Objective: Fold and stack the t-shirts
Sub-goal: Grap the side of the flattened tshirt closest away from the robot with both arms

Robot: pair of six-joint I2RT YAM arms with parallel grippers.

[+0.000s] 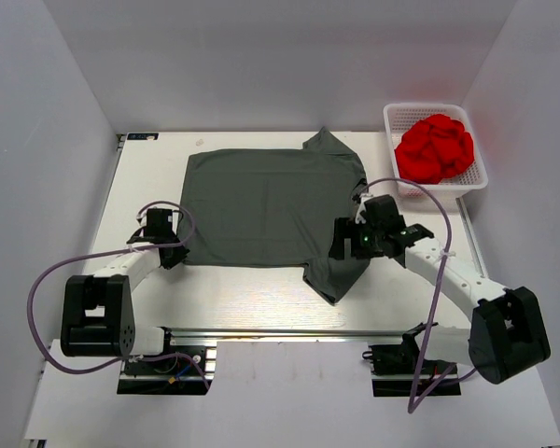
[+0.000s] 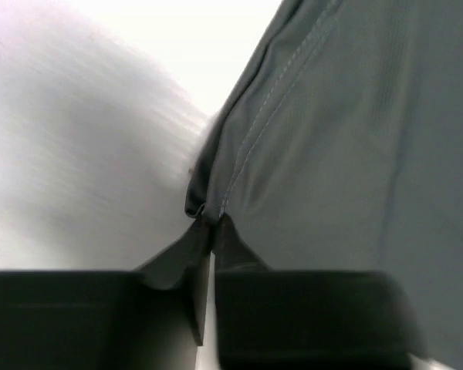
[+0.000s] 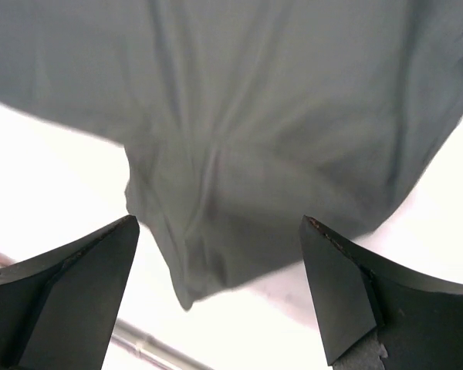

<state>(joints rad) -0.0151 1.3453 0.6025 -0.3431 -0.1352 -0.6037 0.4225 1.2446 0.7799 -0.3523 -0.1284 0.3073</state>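
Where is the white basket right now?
In the top view, the white basket sits at the far right corner of the table, holding a red cloth bundle, just right of the grey t-shirt's far sleeve.

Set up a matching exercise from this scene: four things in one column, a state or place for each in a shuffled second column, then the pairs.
Column one
1. left gripper
2. right gripper
3. t-shirt
4. basket

Column two
A. holds bunched red cloth, at the far right
B. open, gripping nothing
C. spread out on the table
D. shut on a corner of the grey hem

Pairs: 1-D, 2-B, 3-C, 4-A
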